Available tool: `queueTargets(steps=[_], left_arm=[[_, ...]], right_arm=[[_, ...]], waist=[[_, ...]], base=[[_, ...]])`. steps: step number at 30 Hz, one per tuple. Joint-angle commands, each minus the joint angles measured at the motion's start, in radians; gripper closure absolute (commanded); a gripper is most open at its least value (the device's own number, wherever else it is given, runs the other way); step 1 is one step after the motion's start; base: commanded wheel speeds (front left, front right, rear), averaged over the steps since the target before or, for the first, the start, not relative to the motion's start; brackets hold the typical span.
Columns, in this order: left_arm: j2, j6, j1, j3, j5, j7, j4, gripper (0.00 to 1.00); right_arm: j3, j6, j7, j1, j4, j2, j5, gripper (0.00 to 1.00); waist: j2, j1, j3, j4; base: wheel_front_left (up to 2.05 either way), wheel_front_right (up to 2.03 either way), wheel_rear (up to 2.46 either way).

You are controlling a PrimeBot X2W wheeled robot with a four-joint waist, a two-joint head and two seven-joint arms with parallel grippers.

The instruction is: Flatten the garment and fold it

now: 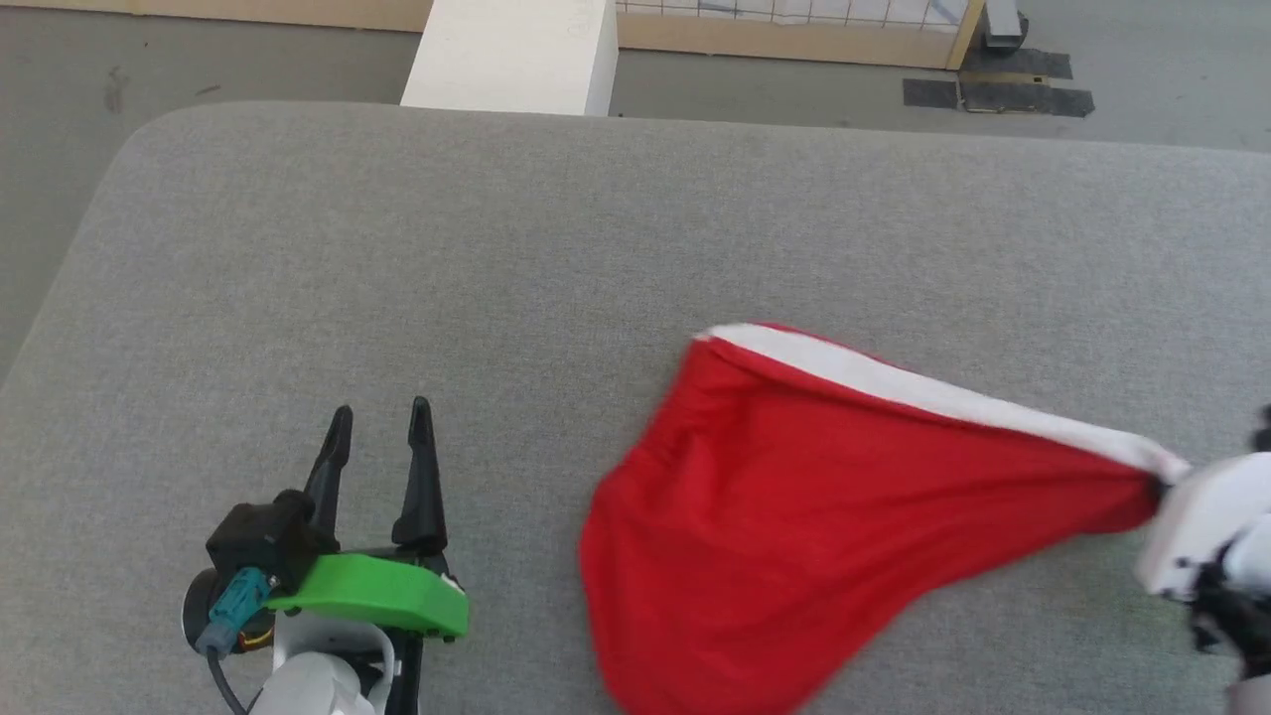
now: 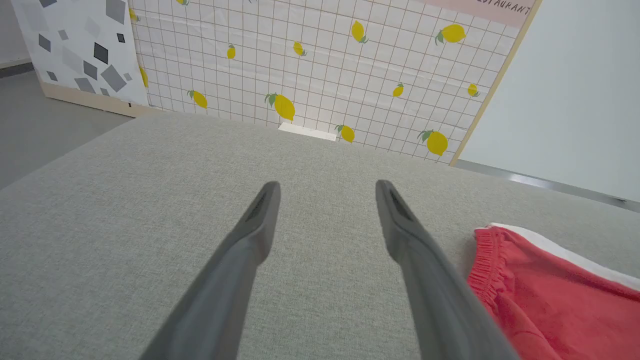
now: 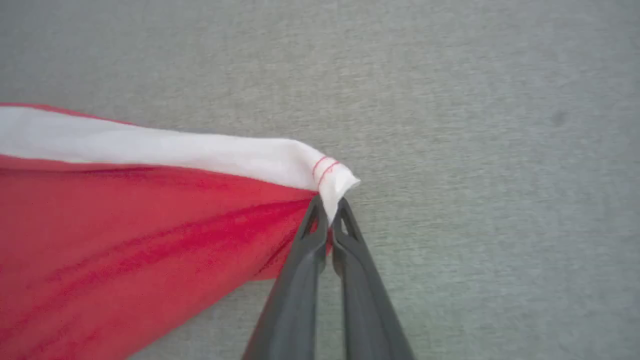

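Observation:
The bright red garment [image 1: 794, 497] hangs stretched over the grey cushion, its white band [image 1: 923, 392] running along the upper edge toward the right. My right gripper [image 3: 330, 207] is shut on the garment's corner [image 3: 332, 180] where white band meets red cloth, lifting it; at the head view's right edge its pale wrist [image 1: 1206, 521] shows. My left gripper [image 1: 382, 422] stands open over bare cushion at the lower left, a hand's width left of the cloth. The left wrist view has its two fingers [image 2: 260, 220] apart, with the garment's gathered red edge [image 2: 540, 295] at the lower right.
The wide grey cushion [image 1: 496, 248] ends in a rounded left corner, with grey floor [image 1: 60, 119] beyond. A white block [image 1: 511, 55] stands past the far edge. Behind it rises a lemon-print grid panel [image 2: 325, 65].

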Motion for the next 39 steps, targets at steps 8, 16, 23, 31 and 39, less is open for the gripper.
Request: queueTargets(steps=[8,16,23,31,39], left_arm=[[-0.009,-0.048,-0.051,-0.046,-0.012,0.052,0.042,0.0],[-0.046,-0.11,-0.234,-0.126,-0.05,0.237,0.106,0.0],[-0.077,-0.106,-0.351,-0.239,-0.095,0.639,0.304,0.0],[-0.066,-0.076,-0.321,-0.319,-0.123,0.942,0.358,1.0],[-0.08,-0.07,-0.291,-0.233,-0.206,0.88,0.264,1.0]], right_arm=[[-0.111,-0.002,0.033,-0.027,-0.018,0.001,-0.023,0.0],[-0.169,-0.002,-0.137,-0.026,-0.104,0.031,0.05,0.0],[-0.095,-0.002,-0.189,0.03,-0.116,0.033,0.14,0.0],[-0.084,-0.002,-0.226,0.061,-0.127,0.033,0.159,0.0],[-0.057,-0.002,-0.246,0.073,-0.126,0.033,0.178,0.0]], waist=[[0.0,0.0,-0.005,-0.031],[0.0,0.0,-0.001,-0.09],[0.0,0.0,0.016,-0.183],[0.0,0.0,0.029,-0.198],[0.0,0.0,0.016,-0.132]], base=[[0.0,0.0,0.0],[0.0,0.0,0.0],[0.0,0.0,0.0],[0.0,0.0,0.0],[0.0,0.0,0.0]])
